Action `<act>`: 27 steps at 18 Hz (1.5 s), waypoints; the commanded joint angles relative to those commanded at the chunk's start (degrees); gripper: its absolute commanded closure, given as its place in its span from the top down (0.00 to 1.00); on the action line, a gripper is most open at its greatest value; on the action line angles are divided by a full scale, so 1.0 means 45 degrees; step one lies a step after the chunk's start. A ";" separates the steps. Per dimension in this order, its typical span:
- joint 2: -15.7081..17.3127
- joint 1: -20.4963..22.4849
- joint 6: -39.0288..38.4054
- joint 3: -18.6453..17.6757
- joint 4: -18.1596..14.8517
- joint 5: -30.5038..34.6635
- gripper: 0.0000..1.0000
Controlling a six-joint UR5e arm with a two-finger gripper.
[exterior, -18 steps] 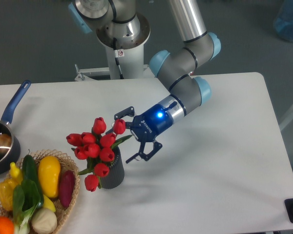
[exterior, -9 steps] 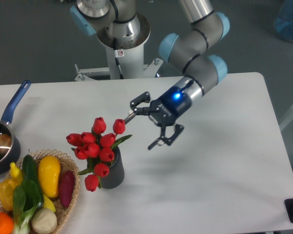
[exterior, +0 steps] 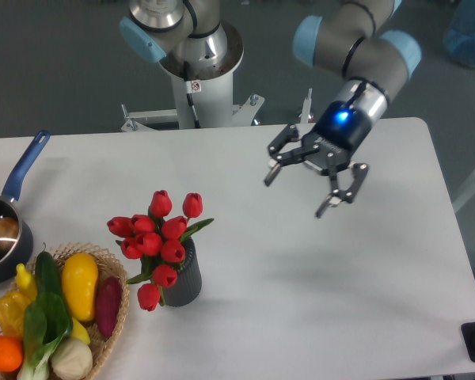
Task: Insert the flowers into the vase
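The red tulip flowers (exterior: 160,237) stand with their stems inside the dark grey ribbed vase (exterior: 185,278), which sits upright on the white table left of centre. Buds spread above and to the left of the vase mouth, and one bud droops low beside the vase. My gripper (exterior: 295,195) hangs open and empty above the table, well to the upper right of the flowers and apart from them.
A wicker basket (exterior: 111,265) holding yellow, green, purple and orange vegetables sits at the lower left, close to the vase. A blue-handled saucepan (exterior: 8,226) lies at the left edge. The robot base (exterior: 191,59) stands behind the table.
The gripper has pulled away from the flowers, moving up and to the right, still open. The tulips stay in the vase, unmoved.
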 joint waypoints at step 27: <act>-0.1387 -0.1874 -0.1621 0.2697 -0.1641 1.4090 1.00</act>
